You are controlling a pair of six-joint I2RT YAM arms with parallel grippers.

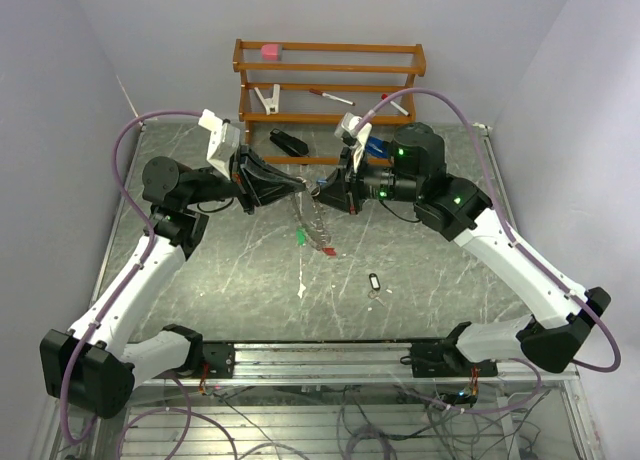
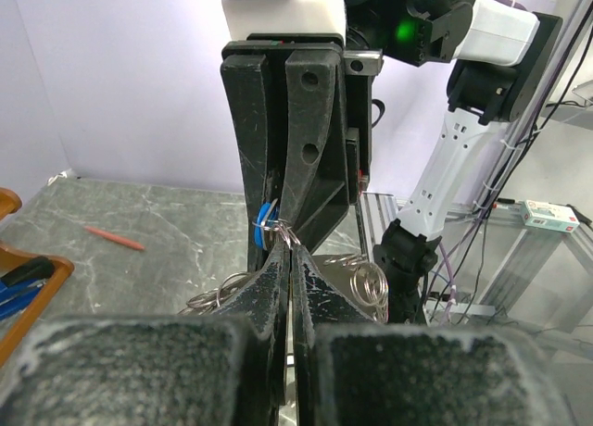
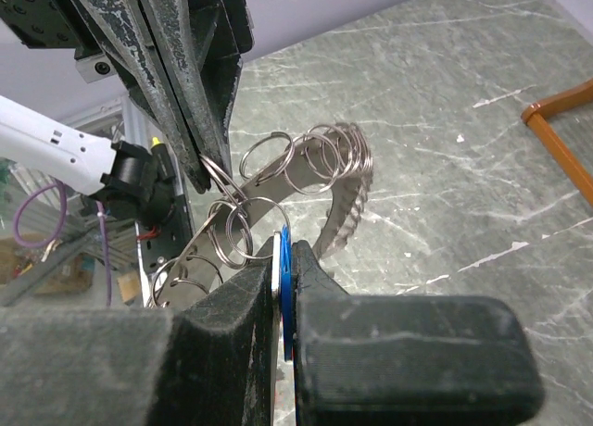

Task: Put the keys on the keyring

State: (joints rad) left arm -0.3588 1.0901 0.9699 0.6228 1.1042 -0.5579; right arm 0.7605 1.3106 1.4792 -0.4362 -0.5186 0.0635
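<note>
Left hand: the left hand (image 3: pixel 206 171) is closed, its tips pinching 1 small wire loop of the large, thin, silvery metal keyring (image 3: pixel 347 218) with the jagged rim, so the keyring hangs in the air below the grip.
Right hand: the right hand (image 3: pixel 283 250) is clamped on the oblong blue plastic tag of a small silvery blue-tagged key (image 3: pixel 285 282). The metal blade is too hidden to make out.
Where they meet: both hands face each other tip to tip above the middle of the grey marbled counter (image 1: pixel 220 280).
Deciding relation: the tag stands edge-on between the right fingers, its long axis pointing up toward the left tips. The pinched loop sits just beside and slightly above the tag's free end.
Nearer arm: both are equally close. Judged from this, the right hand does the threading while the left only steadies.
Other keys: a green tag (image 1: pixel 301 237) and a red tag (image 1: pixel 328 250) show just under the keyring, though whether they hang from it cannot be told. A black-tagged key (image 1: pixel 375 280) lies on the counter, well apart.
Risk: the loop is thin and springy, so a small misalignment would likely glance off.
</note>
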